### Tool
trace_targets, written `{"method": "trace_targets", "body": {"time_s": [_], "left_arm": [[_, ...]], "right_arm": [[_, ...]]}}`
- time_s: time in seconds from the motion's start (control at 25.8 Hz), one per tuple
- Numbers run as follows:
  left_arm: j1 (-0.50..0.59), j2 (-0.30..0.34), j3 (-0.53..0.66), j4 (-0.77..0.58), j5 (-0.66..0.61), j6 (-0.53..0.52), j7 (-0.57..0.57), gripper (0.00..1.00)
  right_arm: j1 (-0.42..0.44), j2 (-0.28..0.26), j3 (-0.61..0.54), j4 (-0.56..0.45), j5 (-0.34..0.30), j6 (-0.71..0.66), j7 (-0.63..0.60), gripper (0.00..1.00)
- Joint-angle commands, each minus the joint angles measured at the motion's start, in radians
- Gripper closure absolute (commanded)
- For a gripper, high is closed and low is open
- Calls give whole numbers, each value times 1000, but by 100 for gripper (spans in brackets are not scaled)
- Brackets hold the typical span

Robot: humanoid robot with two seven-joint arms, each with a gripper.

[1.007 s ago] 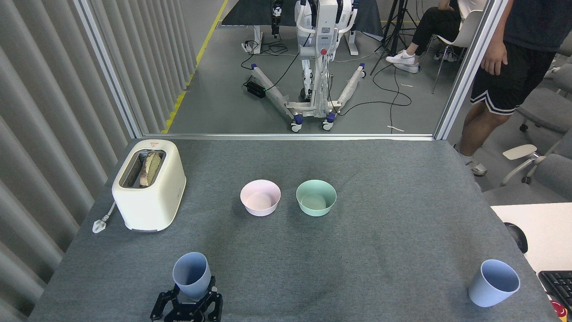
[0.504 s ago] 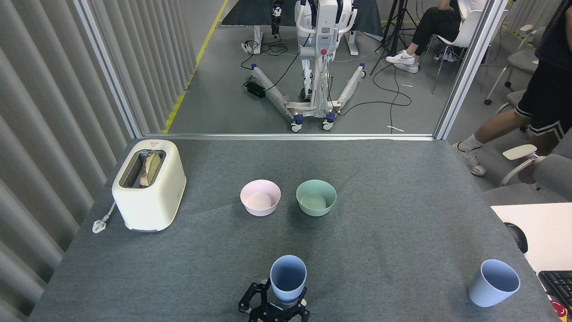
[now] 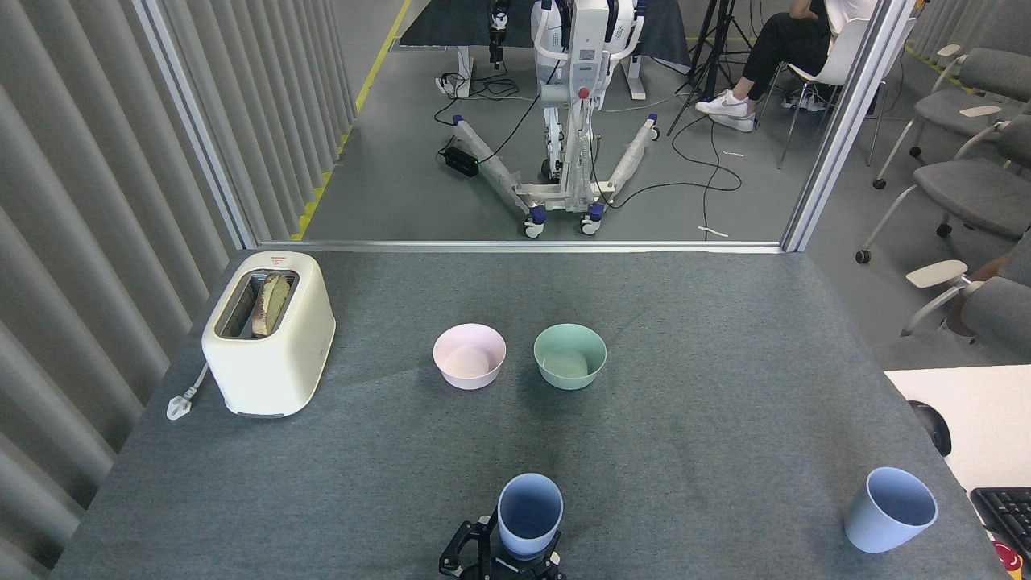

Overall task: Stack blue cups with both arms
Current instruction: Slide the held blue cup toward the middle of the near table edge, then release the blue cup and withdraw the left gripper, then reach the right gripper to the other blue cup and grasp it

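From the table's (image 3: 709,322) middle, the toaster (image 3: 268,334) sits at about ten o'clock: glossy cream plastic, rounded, bread in its slot, well clear of my work. The pink bowl (image 3: 469,356) and mint-green bowl (image 3: 569,355) stand side by side at twelve, smooth, matte and shallow, apart from each other.

At six o'clock my left gripper (image 3: 501,558) has its black jointed fingers wrapped round the base of one blue cup (image 3: 529,515), mouth up. The cup is matte, tapered and handleless, so I judge the hold could slide along the taper if I tilt or jerk it.

The second blue cup (image 3: 889,510) stands at four o'clock, upright, close to the table's right edge. My right gripper is out of sight, so I cannot tell its state. Reaching for that cup carelessly could nudge it off the edge; a skewed entry could jam rim against rim. The grey felt-like cloth should resist sliding.
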Motion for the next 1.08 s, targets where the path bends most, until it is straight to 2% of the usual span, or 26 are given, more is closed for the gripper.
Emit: {"method": "trace_targets", "body": {"time_s": [0.0,0.15,0.66,0.85,1.05], "left_arm": [[0,-1,-1,4,1,2,5,53],[0,1,0,4,6,0,5,2],[26,5,0,-8,6,-10,6,0],[99,11,7,-82,8,-6,6,0],[270,97,77,-218,20,5,6,0]], "right_arm": [[0,1,0,0,1,0,0,0],[0,1,0,2,-1,0,0,0],[-2,0,0,6,-1,0,0,0],[-2,0,0,5,-1,-1,0,0],[0,1,-3,5,-3,-8,-1,0]]}}
